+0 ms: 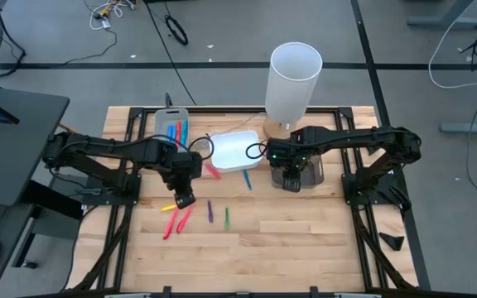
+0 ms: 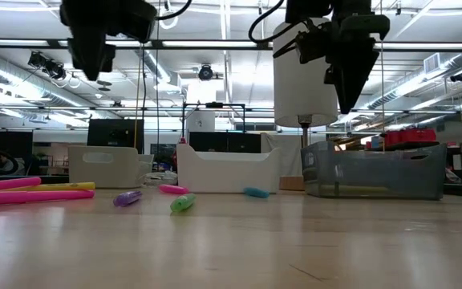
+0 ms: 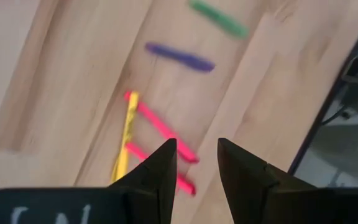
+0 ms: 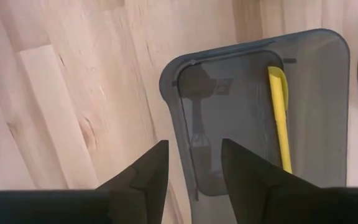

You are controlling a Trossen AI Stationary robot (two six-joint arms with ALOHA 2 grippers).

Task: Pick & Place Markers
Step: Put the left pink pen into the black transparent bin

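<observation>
The left hand [image 1: 185, 199] hung above the wooden surface [image 1: 305, 236] with its fingers [image 3: 160, 171] slightly apart and nothing between them. Just below and ahead of it lay two pink markers [image 3: 163, 134] side by side with a yellow marker [image 3: 126, 137] across their ends, the pink ones slanting away from the hand. Farther ahead, a purple marker [image 3: 180, 57] and a green marker [image 3: 219, 17] lay roughly parallel, apart from each other, crosswise to the hand's reach.

The right hand [image 1: 291, 180] hovered over the near edge of a dark tray [image 4: 316, 106], its fingers [image 4: 145, 174] apart and empty. Inside the tray one yellow marker [image 4: 279, 118] lay lengthwise along the far wall. Beside this hand stood a white tray [image 1: 234, 149], with a blue marker [image 1: 248, 179] just outside it, a grey tray [image 1: 171, 126] holding more markers beyond, and a tall white cylinder [image 1: 292, 79] behind.
</observation>
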